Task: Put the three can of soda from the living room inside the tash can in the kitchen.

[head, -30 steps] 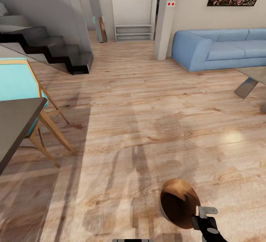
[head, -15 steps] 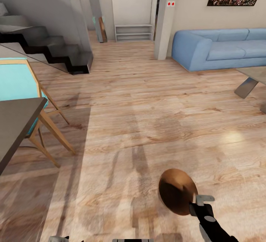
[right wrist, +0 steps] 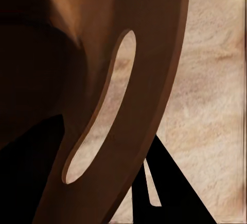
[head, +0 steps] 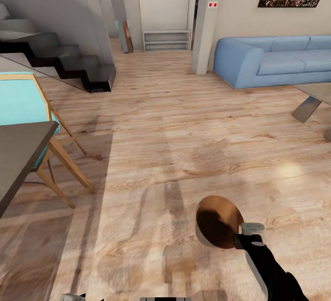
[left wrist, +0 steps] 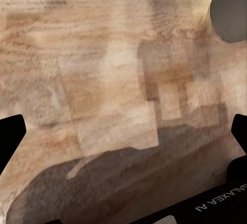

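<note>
The tash can (head: 216, 222) hangs tilted low over the wood floor at the lower right of the head view, its brown inside facing up. My right gripper (head: 244, 235) is shut on its near rim. In the right wrist view the bin's brown wall (right wrist: 154, 80) with a handle slot sits between the black fingers (right wrist: 175, 188). A sliver of my left gripper (head: 73, 297) shows at the bottom edge. In the left wrist view this gripper (left wrist: 123, 131) is open over bare floor, with nothing between its fingertips (left wrist: 10, 131). The cans of soda are out of view.
A dark table (head: 18, 153) and a teal chair (head: 23, 103) stand at the left, black stairs (head: 59, 57) behind them. A blue sofa (head: 271, 61) and a grey low table (head: 315, 96) are at the right, a pillar (head: 204, 20) and a white shelf (head: 166, 41) far ahead.
My right gripper has carried the bin a little forward and up in the head view. The left gripper's tip has come into the bottom edge. The room has not shifted.
</note>
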You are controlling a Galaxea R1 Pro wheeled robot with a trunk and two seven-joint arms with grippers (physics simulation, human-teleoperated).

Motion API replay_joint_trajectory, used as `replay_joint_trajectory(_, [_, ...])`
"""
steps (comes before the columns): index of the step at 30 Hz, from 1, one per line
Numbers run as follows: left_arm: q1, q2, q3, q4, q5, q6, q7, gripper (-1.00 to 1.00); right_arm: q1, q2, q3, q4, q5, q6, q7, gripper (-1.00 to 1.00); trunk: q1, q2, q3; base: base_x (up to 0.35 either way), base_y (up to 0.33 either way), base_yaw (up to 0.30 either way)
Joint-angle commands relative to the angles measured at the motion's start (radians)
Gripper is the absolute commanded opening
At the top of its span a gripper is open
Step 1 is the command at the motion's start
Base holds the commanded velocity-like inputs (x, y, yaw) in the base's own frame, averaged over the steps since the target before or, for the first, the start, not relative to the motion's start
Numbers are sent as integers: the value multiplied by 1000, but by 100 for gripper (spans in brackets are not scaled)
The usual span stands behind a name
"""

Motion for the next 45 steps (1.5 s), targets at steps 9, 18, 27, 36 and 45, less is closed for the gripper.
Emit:
replay_joint_trajectory(9, [0, 0, 0, 0, -1, 0, 0, 100, 6, -3, -5, -234, 5, 351, 9, -100, 0, 0, 0, 0, 0, 0])
replay_joint_trajectory(18, [0, 0, 9, 2, -2, 1, 3, 100, 6, -27, -125, -259, 5, 530, 102, -100, 0, 0, 0, 0, 0, 0])
replay_joint_trajectory(27, [0, 0, 13, 2, -2, 1, 3, 100, 6, -30, -142, -259, 6, 548, 177, -100, 0, 0, 0, 0, 0, 0])
replay_joint_trajectory(36, [0, 0, 14, 2, -2, 2, 3, 100, 6, -30, -142, -259, 7, 550, 179, -100, 0, 0, 7, 0, 0, 0])
replay_joint_trajectory(45, [0, 0, 15, 3, -2, 2, 3, 100, 6, -29, -142, -259, 7, 550, 179, -100, 0, 0, 22, 0, 0, 0])
